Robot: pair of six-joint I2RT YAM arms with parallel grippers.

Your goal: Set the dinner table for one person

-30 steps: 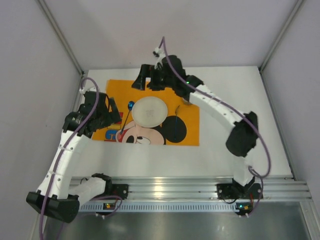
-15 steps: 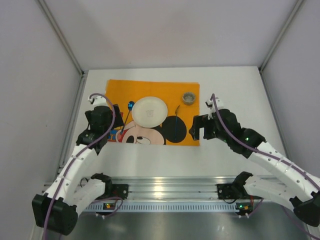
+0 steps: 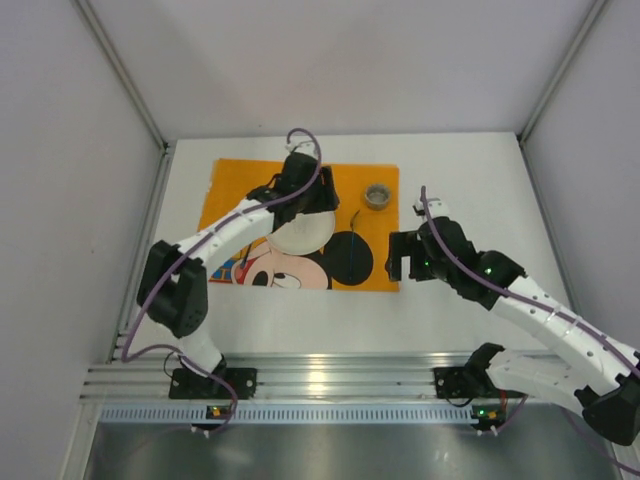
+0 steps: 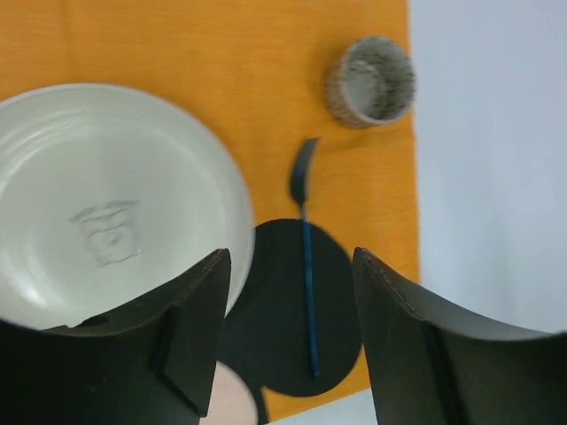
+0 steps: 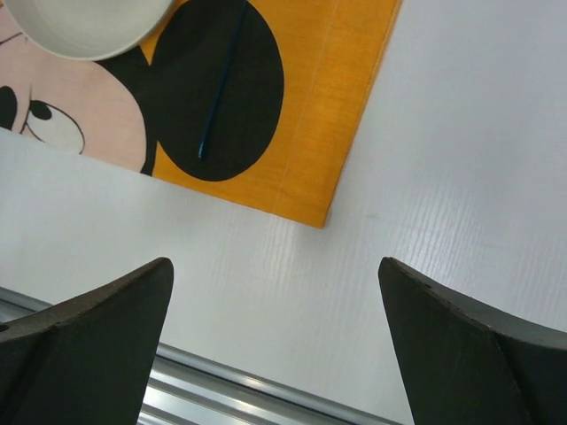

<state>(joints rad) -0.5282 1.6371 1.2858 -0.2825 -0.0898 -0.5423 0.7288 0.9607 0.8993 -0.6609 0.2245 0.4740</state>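
White dinner table (image 3: 480, 180) lies beneath both pincers, its long axis running left to right. Left gripper (image 4: 288, 283) hangs partly open and empty, plate (image 4: 106, 204) rim under its left finger. Right gripper (image 5: 275, 274) gapes wide, empty, placemat (image 5: 337, 97) corner just ahead.

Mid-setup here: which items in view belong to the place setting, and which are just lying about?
Job: white rectangular dinner table; orange cartoon-mouse placemat; round white plate; thin blue-handled utensil; small grey speckled cup.
Not the job, fixtures only: aluminium rail along near edge; grey enclosure walls.

Lab robot cell: bare grey enclosure walls (image 3: 350, 60), aluminium mounting rail (image 3: 330, 378), plain white tabletop (image 3: 480, 180).
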